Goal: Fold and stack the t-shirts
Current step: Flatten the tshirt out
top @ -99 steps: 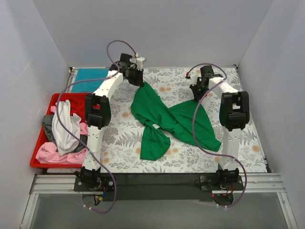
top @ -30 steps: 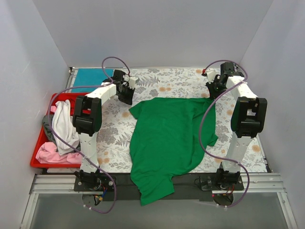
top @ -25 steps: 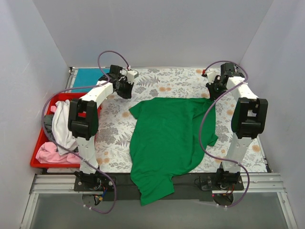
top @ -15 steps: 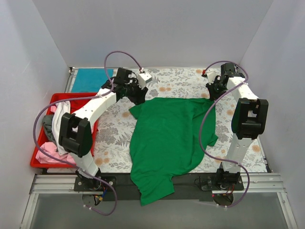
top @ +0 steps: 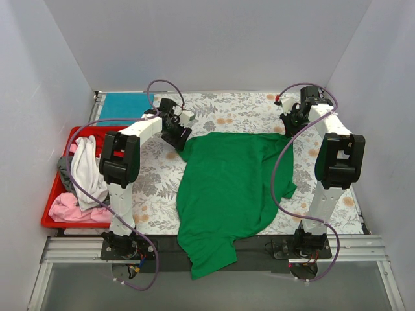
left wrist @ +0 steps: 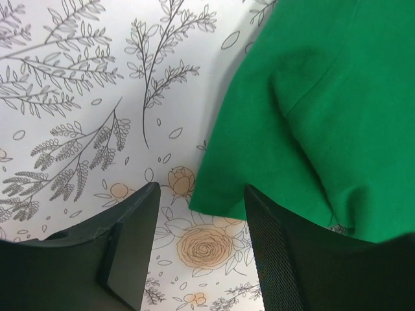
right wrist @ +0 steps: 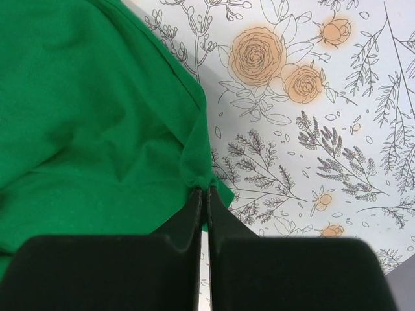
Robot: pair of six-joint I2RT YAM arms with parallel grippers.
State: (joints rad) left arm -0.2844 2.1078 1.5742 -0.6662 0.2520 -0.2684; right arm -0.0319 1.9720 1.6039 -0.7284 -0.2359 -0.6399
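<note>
At far edge, left gripper (left wrist: 200, 197) back over green t-shirt (top: 227, 188) (jaws apart); right gripper (right wrist: 203, 192) pinching it.

Place: a robot test cell, the kind of booth found in a lab.
Walls: plain pale panels (top: 207, 45) close off the back and both sides.
Robots: a left arm (top: 123, 162) and a right arm (top: 337, 159) stand bolted to a black plate (top: 214, 245), with a metal rail (top: 71, 249) along the near edge.
Wiring: purple cables (top: 165, 81) loop in the open along both arms.
Tabletop: a floral cloth (top: 240, 107) covers the tabletop as a work surface.
Test material: a green t-shirt (top: 227, 188) lies spread on the cloth; a red tray (top: 47, 220) at the left holds a heap of other shirts (top: 84, 175).
</note>
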